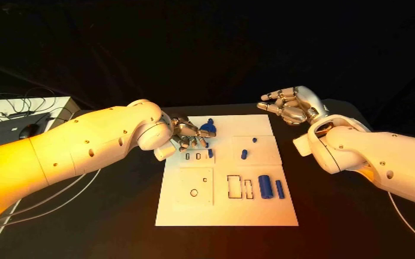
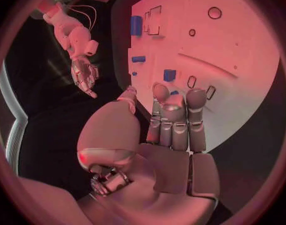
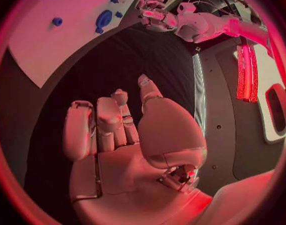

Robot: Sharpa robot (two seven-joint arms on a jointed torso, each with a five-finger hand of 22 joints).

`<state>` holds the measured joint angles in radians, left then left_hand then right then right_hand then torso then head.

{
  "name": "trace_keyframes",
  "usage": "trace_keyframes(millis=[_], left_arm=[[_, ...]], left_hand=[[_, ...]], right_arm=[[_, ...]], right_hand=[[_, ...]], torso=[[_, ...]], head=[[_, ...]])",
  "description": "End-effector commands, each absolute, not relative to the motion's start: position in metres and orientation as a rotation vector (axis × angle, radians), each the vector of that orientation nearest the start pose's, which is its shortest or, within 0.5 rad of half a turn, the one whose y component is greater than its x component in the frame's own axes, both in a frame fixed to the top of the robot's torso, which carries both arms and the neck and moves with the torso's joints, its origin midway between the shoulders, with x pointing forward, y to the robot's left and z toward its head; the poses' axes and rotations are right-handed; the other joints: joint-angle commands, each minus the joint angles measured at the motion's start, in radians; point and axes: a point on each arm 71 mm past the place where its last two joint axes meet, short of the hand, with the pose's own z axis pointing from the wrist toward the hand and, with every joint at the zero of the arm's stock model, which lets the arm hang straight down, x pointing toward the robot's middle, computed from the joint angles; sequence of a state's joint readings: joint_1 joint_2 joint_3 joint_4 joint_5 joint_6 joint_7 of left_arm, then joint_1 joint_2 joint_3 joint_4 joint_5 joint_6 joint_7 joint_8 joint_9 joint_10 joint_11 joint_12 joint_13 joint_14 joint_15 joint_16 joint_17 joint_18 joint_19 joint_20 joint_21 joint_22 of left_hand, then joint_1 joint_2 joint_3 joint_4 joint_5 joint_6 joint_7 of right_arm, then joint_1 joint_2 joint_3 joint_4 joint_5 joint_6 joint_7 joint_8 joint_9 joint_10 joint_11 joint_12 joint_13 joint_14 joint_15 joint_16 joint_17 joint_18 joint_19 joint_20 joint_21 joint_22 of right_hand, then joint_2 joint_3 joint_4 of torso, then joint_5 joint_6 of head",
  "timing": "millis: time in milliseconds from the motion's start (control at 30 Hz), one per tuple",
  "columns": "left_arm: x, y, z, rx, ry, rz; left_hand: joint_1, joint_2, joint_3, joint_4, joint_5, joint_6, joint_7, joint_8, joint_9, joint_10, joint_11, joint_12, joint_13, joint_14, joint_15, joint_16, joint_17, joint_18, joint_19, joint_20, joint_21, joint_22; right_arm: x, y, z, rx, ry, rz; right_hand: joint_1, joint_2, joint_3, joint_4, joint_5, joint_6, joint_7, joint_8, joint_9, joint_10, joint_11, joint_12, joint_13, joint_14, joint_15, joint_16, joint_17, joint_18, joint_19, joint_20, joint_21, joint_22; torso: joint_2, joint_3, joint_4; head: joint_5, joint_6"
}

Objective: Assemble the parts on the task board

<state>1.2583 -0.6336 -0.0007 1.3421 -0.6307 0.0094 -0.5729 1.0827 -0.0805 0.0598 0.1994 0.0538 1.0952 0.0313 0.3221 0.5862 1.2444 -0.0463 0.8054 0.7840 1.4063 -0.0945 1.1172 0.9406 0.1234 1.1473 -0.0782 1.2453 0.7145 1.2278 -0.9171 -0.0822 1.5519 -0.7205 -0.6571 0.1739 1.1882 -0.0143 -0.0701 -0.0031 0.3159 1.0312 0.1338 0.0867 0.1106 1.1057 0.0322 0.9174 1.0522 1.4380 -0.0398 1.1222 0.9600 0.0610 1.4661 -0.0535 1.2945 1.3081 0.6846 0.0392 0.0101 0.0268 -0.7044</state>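
The white task board (image 1: pixel 226 208) lies in the middle of the table, with several empty slots (image 1: pixel 234 186) cut in it. A knobbed blue part (image 1: pixel 207 128) lies at its far left corner. Small blue parts (image 1: pixel 244 154) sit mid-board, and two longer blue parts (image 1: pixel 265 187) lie near the right edge. My left hand (image 1: pixel 184 137) hovers over the far left corner with its fingertips (image 2: pixel 174 102) stretched out just short of the knobbed part (image 2: pixel 170 75), gripping nothing. My right hand (image 1: pixel 291 107) hangs off the board's far right corner, fingers (image 3: pixel 112 120) apart and empty.
Grey equipment with cables (image 1: pixel 26 118) stands at the table's left rim. Bare black tabletop (image 1: pixel 346 217) surrounds the board. In the right wrist view the board (image 3: pixel 49 45) and my left hand (image 3: pixel 152 12) lie beyond my right hand.
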Motion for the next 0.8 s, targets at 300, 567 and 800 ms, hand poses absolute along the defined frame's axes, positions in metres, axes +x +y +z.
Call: trace_keyframes(millis=[300, 567, 800], left_arm=[[0.515, 0.15, -0.202, -0.518, 2.453, -0.547], [0.516, 0.144, -0.203, -0.479, 2.48, -0.53], [0.52, 0.14, -0.206, -0.462, 2.5, -0.511]], left_hand=[[-0.077, -0.075, 0.247, 0.016, 0.001, -0.005, -0.014, -0.004, 0.188, 0.01, -0.007, 0.003, 0.015, 0.003, -0.006, 0.02, 0.004, 0.003, 0.019, -0.006, 0.006, 0.059], [-0.08, -0.086, 0.238, 0.034, 0.001, 0.014, -0.007, -0.078, 0.197, 0.006, -0.002, -0.004, 0.016, 0.0, -0.003, 0.009, -0.01, 0.004, 0.021, -0.003, -0.007, 0.076], [-0.076, -0.083, 0.243, 0.023, 0.001, 0.024, -0.005, -0.112, 0.221, 0.003, 0.0, -0.006, 0.018, -0.001, -0.002, 0.004, -0.014, 0.004, 0.022, -0.001, -0.022, 0.093]], right_arm=[[0.484, -0.25, -0.169, 0.538, 1.418, 0.936], [0.484, -0.251, -0.17, 0.54, 1.423, 0.926], [0.485, -0.25, -0.171, 0.541, 1.425, 0.922]], right_hand=[[-0.007, 0.008, 0.0, -0.005, 0.011, -0.003, 0.004, -0.007, 0.003, 0.001, -0.001, 0.005, 0.002, 0.0, -0.006, -0.002, 0.0, 0.001, 0.071, -0.006, -0.003, 0.191], [-0.008, 0.007, 0.0, -0.006, 0.016, -0.003, 0.004, -0.008, 0.004, 0.001, -0.001, 0.005, 0.002, 0.0, -0.006, -0.002, 0.0, 0.001, 0.071, -0.006, -0.002, 0.191], [-0.009, 0.007, 0.0, -0.007, 0.018, -0.004, 0.004, -0.009, 0.004, 0.001, -0.001, 0.004, 0.002, 0.0, -0.006, -0.002, 0.0, 0.001, 0.071, -0.006, -0.003, 0.191]], torso=[[0.001, -0.0019, 0.0006], [0.004, -0.0025, -0.0003], [0.004, -0.0023, -0.0004]], head=[[-0.002, -0.012], [-0.006, -0.014], [-0.004, -0.021]])
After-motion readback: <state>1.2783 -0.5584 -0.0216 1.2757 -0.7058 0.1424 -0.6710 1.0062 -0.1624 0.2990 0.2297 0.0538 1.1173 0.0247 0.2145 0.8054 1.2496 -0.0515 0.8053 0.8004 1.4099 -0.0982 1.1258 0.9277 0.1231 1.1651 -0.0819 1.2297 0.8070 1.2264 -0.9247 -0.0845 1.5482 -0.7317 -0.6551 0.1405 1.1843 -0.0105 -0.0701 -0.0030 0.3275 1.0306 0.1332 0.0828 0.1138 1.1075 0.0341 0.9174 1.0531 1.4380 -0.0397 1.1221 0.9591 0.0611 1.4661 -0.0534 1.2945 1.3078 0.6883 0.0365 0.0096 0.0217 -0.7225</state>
